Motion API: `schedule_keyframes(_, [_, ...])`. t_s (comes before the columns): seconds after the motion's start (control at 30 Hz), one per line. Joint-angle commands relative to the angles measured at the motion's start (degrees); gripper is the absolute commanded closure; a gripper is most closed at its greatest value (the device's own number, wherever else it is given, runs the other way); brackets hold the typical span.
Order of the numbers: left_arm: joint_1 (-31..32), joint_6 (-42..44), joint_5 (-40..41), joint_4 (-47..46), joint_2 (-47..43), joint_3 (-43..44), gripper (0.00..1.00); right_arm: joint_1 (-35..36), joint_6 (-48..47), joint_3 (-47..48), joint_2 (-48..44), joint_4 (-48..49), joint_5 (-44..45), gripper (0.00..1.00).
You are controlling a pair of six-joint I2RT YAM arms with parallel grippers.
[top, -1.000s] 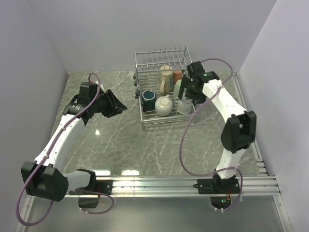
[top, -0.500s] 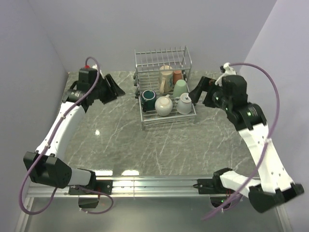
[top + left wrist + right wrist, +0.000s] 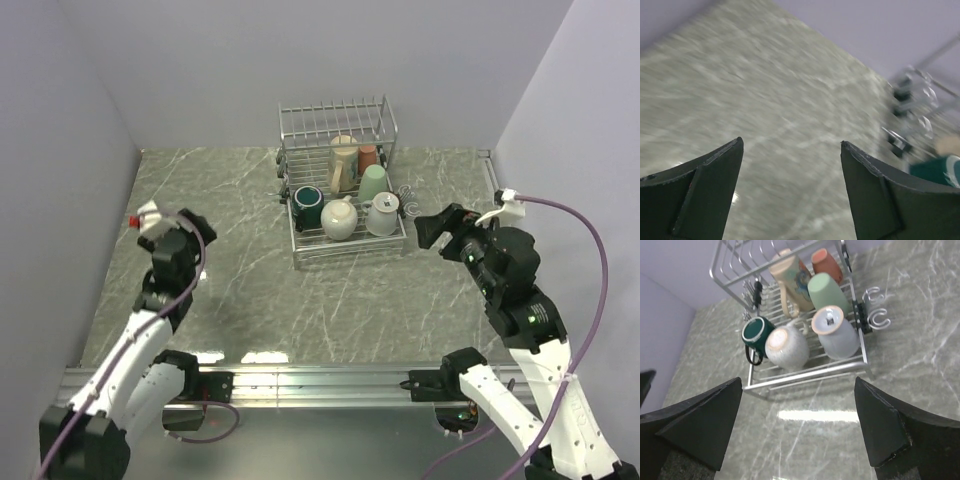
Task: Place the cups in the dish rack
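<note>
All six cups [image 3: 835,332] are seen in the rack [image 3: 810,374], so loading is judged complete. The right gripper [image 3: 797,382] is held wide and empty, near the rack; the left gripper [image 3: 791,145], though blurred, appears likewise, well apart. Only parking the arms seems called for.

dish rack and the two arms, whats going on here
Six ceramic mugs sit in the silver wire dish rack: tall cream painted mug, small reddish-brown mug, light green mug, dark teal mug, beige mug, pale blue-white mug. Neither arm handles anything: the left gripper and right gripper are clear of the rack, fingers open and empty. The loading looks done.
</note>
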State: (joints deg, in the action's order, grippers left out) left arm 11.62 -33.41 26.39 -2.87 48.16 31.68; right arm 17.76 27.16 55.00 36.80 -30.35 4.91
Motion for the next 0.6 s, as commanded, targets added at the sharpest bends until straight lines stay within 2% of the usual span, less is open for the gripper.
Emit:
schedule_keyframes(0.0, [0.0,11.0,13.4,-25.5,-5.4,-7.3,0.16,0.2,-0.1,1.9,3.2,4.2,1.3,0.00])
schedule_keyframes(0.1, [-0.5,18.2,11.6,-23.9,-2.4,-9.2,0.16,0.4,0.9,2.3,4.5,4.8,0.5,0.00])
schedule_keyframes(0.17, [-1.5,17.7,12.4,-28.5,0.5,-13.4,0.14,1.1,1.3,2.0,4.9,6.1,0.1,0.00])
schedule_keyframes(0.33, [-6.5,11.4,6.7,-36.5,7.2,-20.7,0.15,3.7,1.7,1.9,5.7,4.3,0.7,0.00])
schedule_keyframes(0.4, [-7.0,12.9,5.3,-43.3,9.8,-22.2,0.15,5.2,1.4,2.4,6.3,2.4,0.8,0.00])
schedule_keyframes(0.47, [-8.4,12.7,3.1,-39.9,13.4,-19.7,0.15,6.0,1.5,2.9,7.2,1.6,0.8,0.00])
schedule_keyframes(0.57, [-9.2,14.9,1.2,-45.4,18.7,-18.3,0.15,6.9,2.1,4.0,9.2,1.3,0.3,0.00])
